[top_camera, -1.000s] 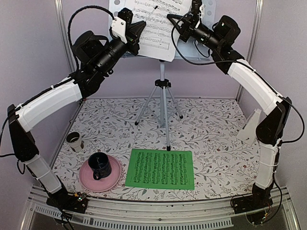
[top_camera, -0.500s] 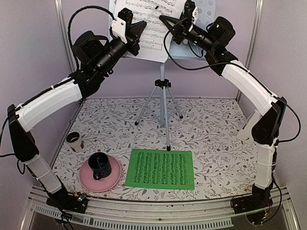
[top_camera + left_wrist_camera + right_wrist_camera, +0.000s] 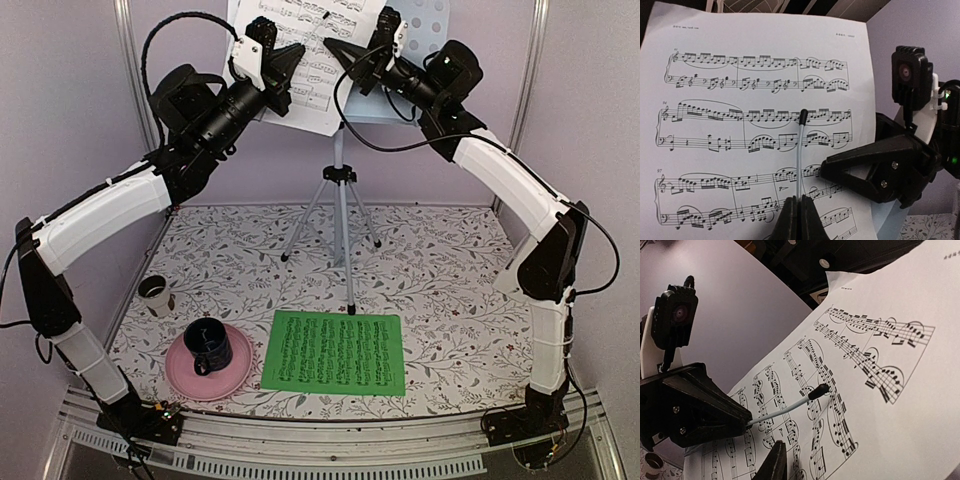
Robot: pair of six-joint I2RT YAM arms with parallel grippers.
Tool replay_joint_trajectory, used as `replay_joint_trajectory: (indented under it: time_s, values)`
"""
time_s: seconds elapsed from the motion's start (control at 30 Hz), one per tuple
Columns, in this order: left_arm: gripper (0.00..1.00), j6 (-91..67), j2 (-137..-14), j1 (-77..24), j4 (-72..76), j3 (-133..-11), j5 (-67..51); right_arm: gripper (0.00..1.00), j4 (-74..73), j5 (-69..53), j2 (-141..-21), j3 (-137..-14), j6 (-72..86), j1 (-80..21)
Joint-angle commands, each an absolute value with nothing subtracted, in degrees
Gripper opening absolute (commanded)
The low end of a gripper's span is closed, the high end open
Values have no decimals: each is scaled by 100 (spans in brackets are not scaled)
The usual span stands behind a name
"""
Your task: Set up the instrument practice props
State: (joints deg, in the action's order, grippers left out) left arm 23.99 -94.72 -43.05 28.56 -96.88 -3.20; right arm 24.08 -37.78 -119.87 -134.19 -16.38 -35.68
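Note:
The pale-blue music stand [image 3: 425,20] tops a silver tripod [image 3: 340,215] at the back. A white sheet of music [image 3: 320,100] leans on it. My left gripper [image 3: 298,55] [image 3: 798,202] is shut on the stand's thin page-holder wire [image 3: 799,160] [image 3: 785,410], which lies across the sheet. My right gripper [image 3: 332,45] [image 3: 824,168] stands slightly open at the sheet's right edge, one finger [image 3: 775,462] in front of the paper and the other hidden behind it. A green sheet of music [image 3: 335,352] lies flat at the front. The white metronome [image 3: 508,280] is partly hidden behind the right arm.
A dark mug [image 3: 208,345] stands on a pink plate [image 3: 235,375] at the front left, with a small beige cup [image 3: 155,293] behind it. Purple walls and metal posts close in the back and sides. The tripod's legs spread over the middle of the patterned mat.
My right gripper has moved left along the white sheet toward the left gripper, and its jaws have parted. The left arm has stayed still, holding the wire.

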Motion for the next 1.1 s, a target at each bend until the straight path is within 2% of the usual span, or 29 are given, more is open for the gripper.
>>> replay_joint_trajectory:
  time_s: [0.0,0.2,0.3,0.4,0.57,0.67,0.83,1.07]
  values:
    - [7,2369,-9378,-4313,3039,-9691,-264,26,2610,-3642,-12041,-13592,-1660,-3613]
    - [31,2407,-9352,-4341,3050,-9653,-198,31,2635,-3568,-12032,-13579,-1687,-3612]
    - [40,2468,-9313,-4387,3054,-9600,-217,42,2657,-3476,-12024,-13579,-1695,-3613]
    - [46,2619,-9254,-4466,3076,-9531,-201,54,2656,-3316,-11993,-13566,-1696,-3612]
    - [49,2703,-9073,-4554,3033,-9403,-54,59,2661,-2874,-11710,-13094,-1721,-3612]
    - [50,2650,-8845,-4567,2992,-9256,50,57,2763,-2680,-11412,-12592,-1725,-3615]
    - [51,2429,-8433,-4583,2913,-8875,248,42,3061,-2570,-10974,-11775,-1538,-3612]
    - [52,2197,-7930,-4586,2949,-8331,548,31,3164,-2479,-10811,-11315,-1381,-3612]
